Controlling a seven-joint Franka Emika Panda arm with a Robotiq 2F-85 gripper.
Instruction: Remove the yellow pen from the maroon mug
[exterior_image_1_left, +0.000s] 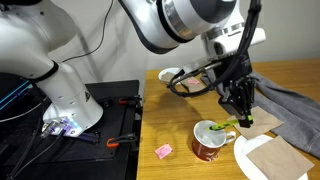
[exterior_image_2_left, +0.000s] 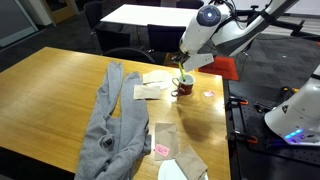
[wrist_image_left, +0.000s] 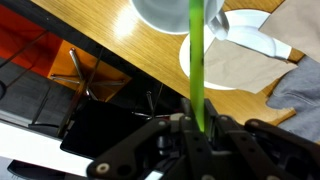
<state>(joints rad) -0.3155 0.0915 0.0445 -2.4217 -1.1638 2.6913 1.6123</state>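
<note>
- In an exterior view the gripper (exterior_image_1_left: 240, 112) hangs just above and beside the maroon mug (exterior_image_1_left: 207, 146). The yellow pen (exterior_image_1_left: 227, 124) slants from the fingers down toward the mug's rim. Its low end looks to be inside the mug or right at the lip, honestly can't tell which. A pink packet (exterior_image_1_left: 163, 150) lies on the table (exterior_image_1_left: 180, 120) near the mug, and a grey cloth (exterior_image_1_left: 290, 105) sits off behind the arm.
- In an exterior view the gripper (exterior_image_2_left: 183, 70) sits right over the mug (exterior_image_2_left: 185, 90), with the grey cloth (exterior_image_2_left: 112, 125) spread out well apart from it. The pen's small but can be made out here.
- Wrist view: the pen (wrist_image_left: 197, 60) is a straight line running from between the jaws up to the mug (wrist_image_left: 160, 12) at the top of the frame. The gripper (wrist_image_left: 197, 128) is pinched narrow on the pen, so it's got hold of it. There's a white plate (wrist_image_left: 262, 42) with a brown napkin (wrist_image_left: 240, 72) just beside the mug.
- My read: the grab is made and this is the lift-out step. The next move calls for pulling up along the pen's own line until the tip clears the rim. Dragging it sideways could tip the mug. After that, set it down on bare table.
</note>
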